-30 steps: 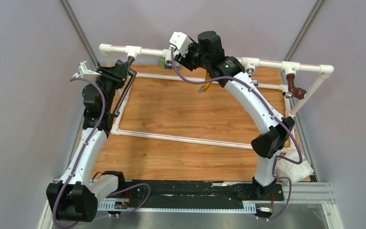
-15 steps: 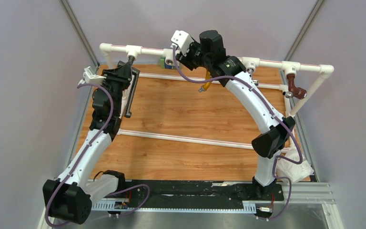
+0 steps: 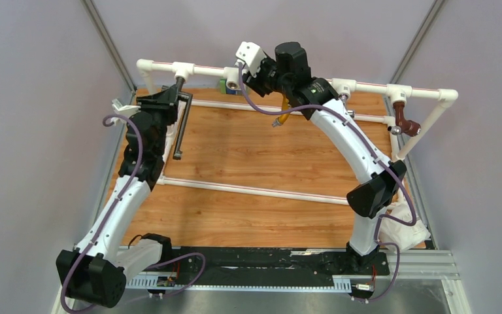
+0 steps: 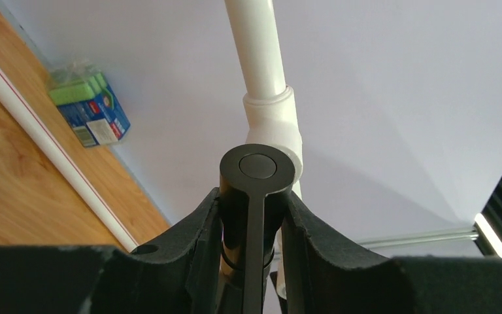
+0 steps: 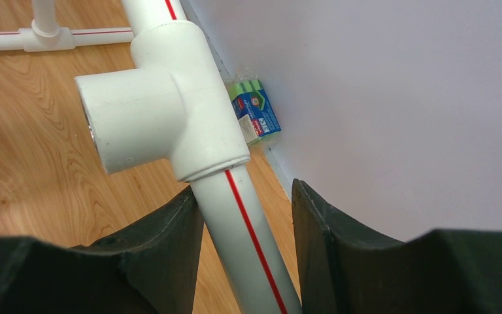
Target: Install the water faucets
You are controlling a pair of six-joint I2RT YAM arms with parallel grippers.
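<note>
One long dark faucet (image 3: 182, 127) was the thing in play.

Top view: the faucet sat upper left of the frame. Its head end was up at a white tee fitting (image 3: 183, 69) on the far rail of the PVC pipe frame (image 3: 366, 87), and its tube hung down over the wooden board (image 3: 255, 170). The left gripper (image 3: 170, 99) was clamped on it near the head. The right gripper (image 3: 255, 73) was at the far rail, upper centre, jaws hidden there by its own wrist. A brown tap (image 3: 405, 119) sat on the frame at upper right and an orange tap (image 3: 280, 120) hung below the rail at centre. Those two looked done.

Left wrist view: both fingers (image 4: 202, 229) pressed on the faucet's round black head (image 4: 257, 167) at centre, a narrow hold with no gap. The tee fitting (image 4: 274, 121) was right behind it. Thread depth was hidden, so I could not tell whether it was seated. A sponge pack (image 4: 88, 108) lay at upper left.

Right wrist view: the right gripper (image 5: 245, 190) straddled the red-striped pipe (image 5: 248, 248) at lower centre, jaws partly parted. The finger (image 5: 163, 255) on the left of the frame lay against the pipe and a gap showed at the other. That was no firm clamp, probably just steadying. Above it an empty tee (image 5: 157, 121) showed a bare socket at upper left.

Judgement: the faucet was mid-install with tightening left to do, and that bare socket possibly remained to be filled.
</note>
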